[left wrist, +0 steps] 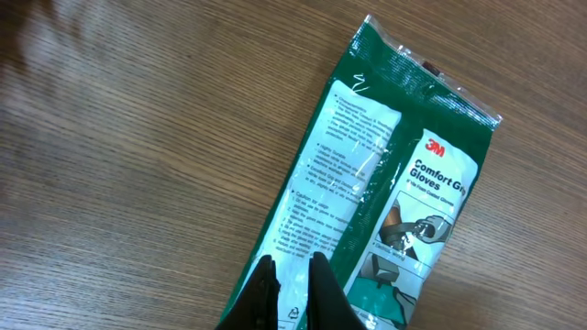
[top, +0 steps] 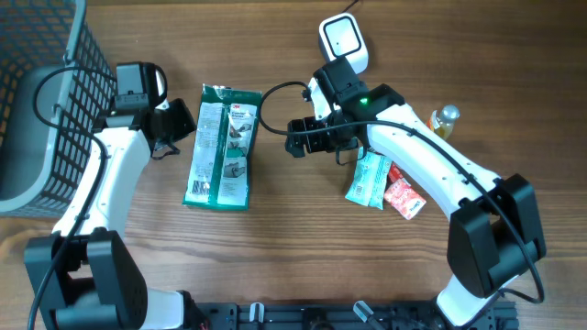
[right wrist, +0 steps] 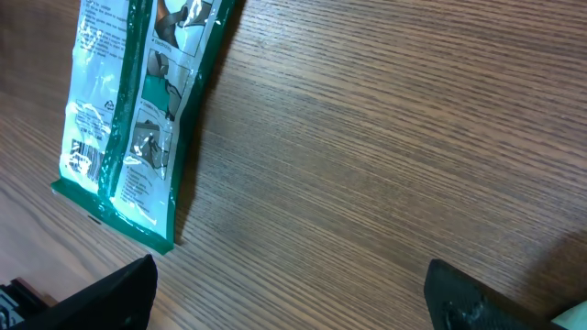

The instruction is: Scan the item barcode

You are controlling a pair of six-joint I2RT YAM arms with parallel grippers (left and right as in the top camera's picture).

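Observation:
A green and white glove package lies flat on the wooden table. Its printed side faces up in the left wrist view. My left gripper sits at the package's left edge, and its jaws are shut on nothing. To the right of the package, my right gripper hovers over bare wood, wide open and holding nothing. The package's barcode shows near its lower end. A white scanner-like device stands at the back.
A dark wire basket fills the far left. Under the right arm lie a teal pouch and a red packet. A small bottle stands behind them.

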